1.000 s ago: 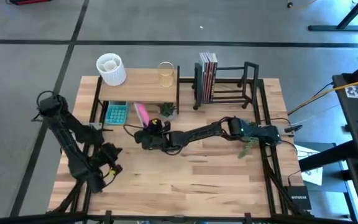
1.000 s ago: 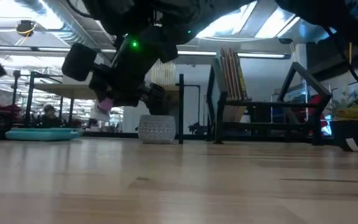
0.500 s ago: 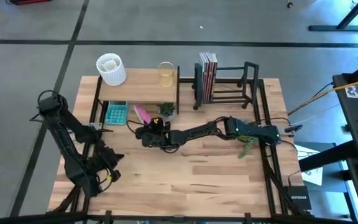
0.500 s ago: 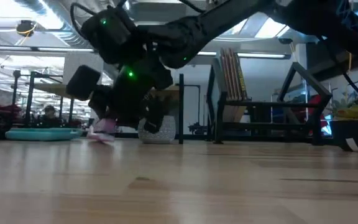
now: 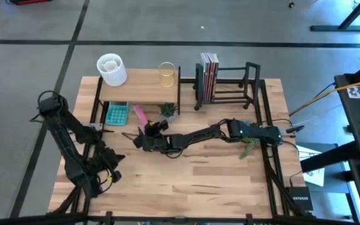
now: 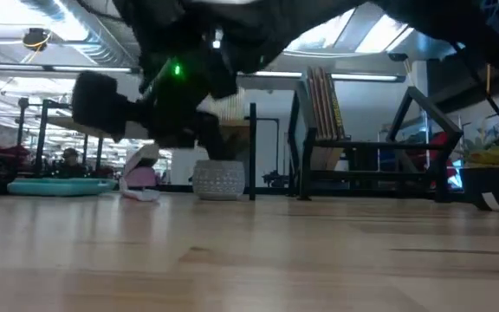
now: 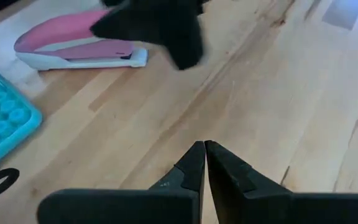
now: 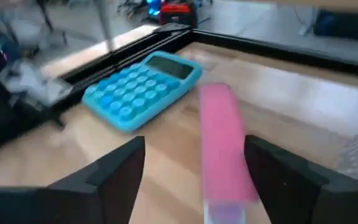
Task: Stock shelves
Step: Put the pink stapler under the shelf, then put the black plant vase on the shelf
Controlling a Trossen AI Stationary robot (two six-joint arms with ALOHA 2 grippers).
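A pink stapler [image 5: 140, 115] lies flat on its white base on the table, by the front edge of the light-wood shelf [image 5: 139, 89]; it also shows in the right wrist view [image 8: 224, 149] and the low view [image 6: 140, 180]. My right gripper [image 8: 192, 149] is open, with one finger on either side of the stapler and touching neither side. In the high view it hangs [image 5: 142, 132] just on the near side of the stapler. The black rack [image 5: 233, 87] holds books [image 5: 209, 76]. My left gripper [image 7: 204, 149] is shut near the table's left front [image 5: 111, 175].
A blue calculator [image 5: 116, 113] lies left of the stapler and a small potted plant [image 5: 167, 110] right of it. A white ribbed cup [image 5: 111, 69] and a glass [image 5: 166, 74] stand on the wood shelf. Another plant sprig [image 5: 249, 147] lies by the right arm.
My right gripper has lowered the pink stapler, which it held tilted above the table, and laid it flat by the wood shelf. It has let go and drawn up and back a little. My left gripper has shifted slightly toward the near edge.
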